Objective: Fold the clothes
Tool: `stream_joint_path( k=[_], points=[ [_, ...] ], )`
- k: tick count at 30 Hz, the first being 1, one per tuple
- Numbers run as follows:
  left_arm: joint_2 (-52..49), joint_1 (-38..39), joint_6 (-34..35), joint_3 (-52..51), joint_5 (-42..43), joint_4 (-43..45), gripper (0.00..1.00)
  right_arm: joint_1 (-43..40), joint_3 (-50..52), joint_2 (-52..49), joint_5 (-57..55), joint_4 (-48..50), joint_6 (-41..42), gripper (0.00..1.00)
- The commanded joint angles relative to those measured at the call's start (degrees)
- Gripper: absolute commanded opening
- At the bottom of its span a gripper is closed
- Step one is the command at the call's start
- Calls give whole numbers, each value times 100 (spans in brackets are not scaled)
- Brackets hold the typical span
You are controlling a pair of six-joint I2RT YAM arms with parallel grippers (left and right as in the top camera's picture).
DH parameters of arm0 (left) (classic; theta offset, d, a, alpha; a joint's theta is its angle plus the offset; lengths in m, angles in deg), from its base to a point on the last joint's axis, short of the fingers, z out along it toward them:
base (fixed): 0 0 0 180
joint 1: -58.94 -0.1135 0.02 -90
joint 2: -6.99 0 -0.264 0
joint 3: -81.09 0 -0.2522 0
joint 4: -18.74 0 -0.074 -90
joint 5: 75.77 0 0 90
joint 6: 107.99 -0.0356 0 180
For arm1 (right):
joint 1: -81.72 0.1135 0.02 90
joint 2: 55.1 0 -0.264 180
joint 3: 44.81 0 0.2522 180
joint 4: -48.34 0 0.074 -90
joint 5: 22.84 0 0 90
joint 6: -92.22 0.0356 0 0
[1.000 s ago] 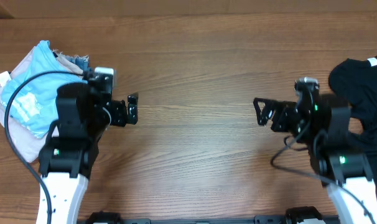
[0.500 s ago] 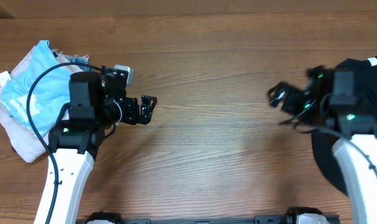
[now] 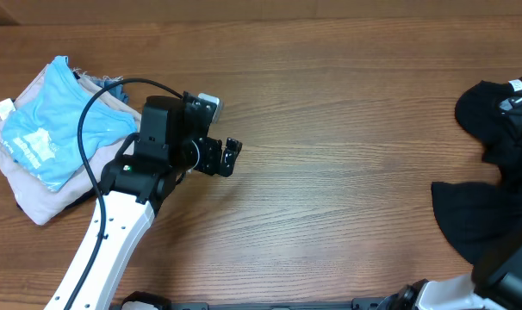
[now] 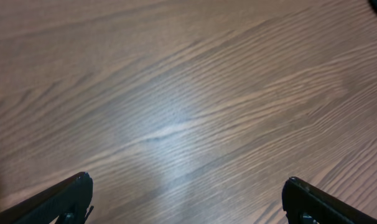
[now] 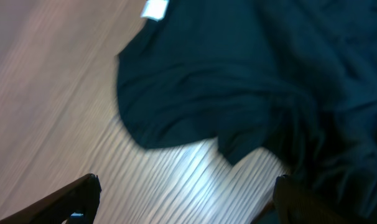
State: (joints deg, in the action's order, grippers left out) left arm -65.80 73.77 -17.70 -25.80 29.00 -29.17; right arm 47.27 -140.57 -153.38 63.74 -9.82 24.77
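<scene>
A crumpled black garment lies at the table's right edge, with a white tag. In the right wrist view the garment fills the upper right. My right gripper is open and empty, well above the garment's far part. In the overhead view I cannot make it out against the black cloth. My left gripper is open and empty over bare wood left of centre. In the left wrist view its jaws are spread wide above the tabletop.
A pile of folded clothes, light blue on top of beige, sits at the far left behind my left arm. The wooden table stretches between the pile and the black garment. A bit of my right arm shows at the bottom right.
My left gripper has moved right, toward the table's middle. My right arm has swung right over the black garment and has mostly left the overhead view.
</scene>
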Motion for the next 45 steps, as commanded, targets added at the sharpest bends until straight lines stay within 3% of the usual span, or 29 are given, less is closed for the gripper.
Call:
stream_joint_path(
  k=[1, 7, 9, 12, 14, 19, 26, 34, 37, 41, 42, 44, 45],
  points=[
    [-33, 17, -24, 168, 199, 105, 100, -168, -133, -756, -525, 186, 326, 92],
    [-33, 20, 63, 168, 201, 107, 100, -190, -133, -1722, -595, 807, 527, 85],
    [-33, 20, 63, 168, 199, 109, 100, -190, -131, -1937, -400, 925, 645, 63],
    [-33, 20, 63, 168, 199, 125, 100, -184, -136, -1947, 4, 968, 643, 23],
    [-33, 20, 125, 168, 179, 168, 99, -177, -138, -1888, 431, 955, 612, 5],
    [-33, 17, 144, 168, 177, 348, 97, 66, -138, -1539, 1506, 863, 350, 4],
    [-33, 15, 144, 168, 28, 483, 97, 1731, -133, -1054, 2841, 739, -31, 4],
    [-31, -11, 142, 649, -1191, 179, 97, 4291, -131, -1054, 2815, 748, -35, 4],
    [-31, -140, 140, 942, -1674, -7, 99, 5051, -133, -1051, 2922, 721, -551, 4],
    [-31, -424, 96, 1180, -1709, -42, 100, 5943, -133, -1047, 2721, 529, -1110, 4],
    [-31, -472, 96, 1180, -1707, -28, 100, 6048, -133, -1032, 2546, 501, -1180, 6],
    [-48, -546, 96, 1180, -1657, -31, 100, 6140, -133, -966, 2247, 442, -1412, 28],
    [-66, -549, 98, 1180, -1602, -35, 100, 6124, -133, -892, 2085, 415, -1458, 33]
  ],
)
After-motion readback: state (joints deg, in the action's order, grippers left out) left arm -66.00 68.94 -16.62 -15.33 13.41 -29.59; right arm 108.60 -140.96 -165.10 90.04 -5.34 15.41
